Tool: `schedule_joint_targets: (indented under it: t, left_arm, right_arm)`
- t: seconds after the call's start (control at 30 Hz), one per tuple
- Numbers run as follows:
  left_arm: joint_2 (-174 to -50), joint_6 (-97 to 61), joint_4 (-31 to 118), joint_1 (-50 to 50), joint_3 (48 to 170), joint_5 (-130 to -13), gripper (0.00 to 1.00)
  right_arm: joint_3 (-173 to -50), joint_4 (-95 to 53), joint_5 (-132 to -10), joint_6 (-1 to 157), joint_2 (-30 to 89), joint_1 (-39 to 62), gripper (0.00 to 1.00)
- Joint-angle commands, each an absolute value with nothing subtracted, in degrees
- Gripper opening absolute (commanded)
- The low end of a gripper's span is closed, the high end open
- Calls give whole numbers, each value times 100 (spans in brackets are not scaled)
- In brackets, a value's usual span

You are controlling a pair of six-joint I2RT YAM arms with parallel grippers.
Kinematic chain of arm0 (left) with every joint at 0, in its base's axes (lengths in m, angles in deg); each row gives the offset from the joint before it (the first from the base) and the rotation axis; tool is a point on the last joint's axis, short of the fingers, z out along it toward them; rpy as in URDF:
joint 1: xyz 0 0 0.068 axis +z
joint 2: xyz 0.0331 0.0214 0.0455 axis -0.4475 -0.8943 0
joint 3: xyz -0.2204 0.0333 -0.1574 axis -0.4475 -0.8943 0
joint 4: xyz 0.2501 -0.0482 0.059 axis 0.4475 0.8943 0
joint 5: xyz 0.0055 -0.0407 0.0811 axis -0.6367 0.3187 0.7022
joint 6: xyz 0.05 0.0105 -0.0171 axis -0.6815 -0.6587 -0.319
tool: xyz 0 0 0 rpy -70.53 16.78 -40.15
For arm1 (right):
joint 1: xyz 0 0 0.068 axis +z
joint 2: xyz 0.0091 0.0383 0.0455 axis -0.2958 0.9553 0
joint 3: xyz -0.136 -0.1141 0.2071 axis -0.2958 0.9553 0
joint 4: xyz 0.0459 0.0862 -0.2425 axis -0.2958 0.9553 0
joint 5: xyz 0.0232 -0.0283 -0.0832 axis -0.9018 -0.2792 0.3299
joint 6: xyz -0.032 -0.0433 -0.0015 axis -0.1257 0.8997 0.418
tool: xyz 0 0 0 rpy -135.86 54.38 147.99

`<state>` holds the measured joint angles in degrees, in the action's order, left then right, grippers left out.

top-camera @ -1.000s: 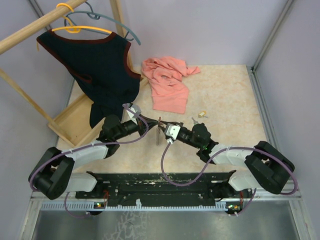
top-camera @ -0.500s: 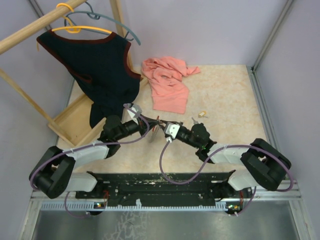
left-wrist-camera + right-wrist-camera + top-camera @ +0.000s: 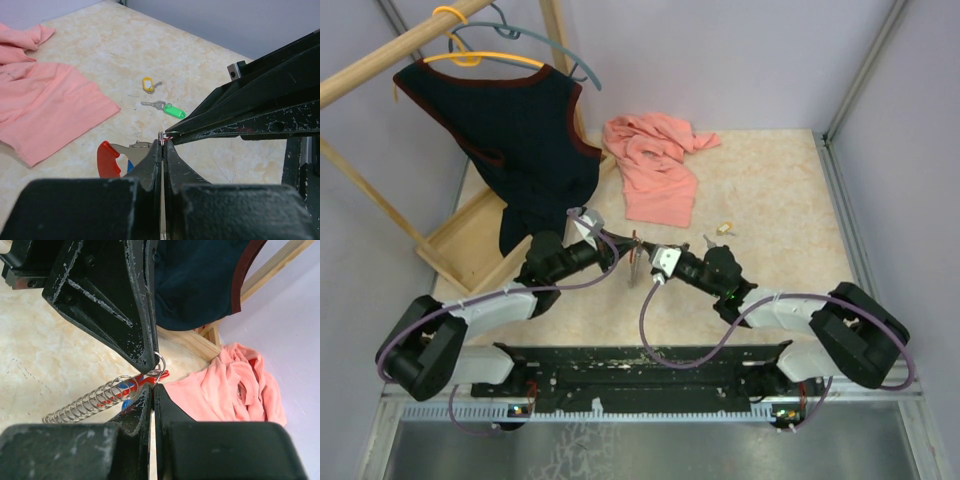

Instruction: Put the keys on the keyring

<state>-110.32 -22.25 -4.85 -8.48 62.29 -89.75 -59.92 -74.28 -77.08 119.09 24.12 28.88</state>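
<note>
Clamping the red-and-grey D-shaped metal keyring (image 3: 107, 160), the left hand (image 3: 162, 143) is touching tips with the right hand (image 3: 170, 135), pinched together at a small wire loop (image 3: 159, 364); a green-headed key (image 3: 173, 111) and a yellow-headed key (image 3: 147, 84) are lying unthreaded on the worktop (image 3: 100, 50).

The left gripper (image 3: 626, 251) and right gripper (image 3: 642, 256) are watched from high above and behind by 1 fixed camera, far off. 2 wrist cameras are set close behind their own fingers and faced along them. Each gripper's tip is caught in the opposite wrist view. The pink cloth (image 3: 655, 170) beyond the grippers is shared by all 3 views.
</note>
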Motion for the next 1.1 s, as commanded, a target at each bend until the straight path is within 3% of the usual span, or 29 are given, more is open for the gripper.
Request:
schedule_joint_targets:
  t: [0.0, 0.3, 0.57, 0.73, 1.07]
  left_arm:
    - [-10834, -2056, -976, -923, 6149, -9045, 0]
    - [-11084, -1319, -2100, -919, 5861, -8666, 0]
    - [-11063, -1530, -2170, -919, 5687, -8727, 1]
    - [-10846, -1918, -1656, -919, 5597, -8797, 21]
    - [-10710, -2615, -684, -868, 5855, -9128, 40]
  right_arm:
    - [-6292, -7056, -7763, 12268, 2230, 2827, 0]
    - [-6435, -6503, -8093, 13034, 2289, 3048, 0]
    - [-6625, -5962, -7817, 13364, 2096, 3019, 0]
    - [-6894, -5192, -7765, 13723, 1810, 3017, 0]
    - [-7343, -4095, -7951, 14208, 1573, 3017, 0]
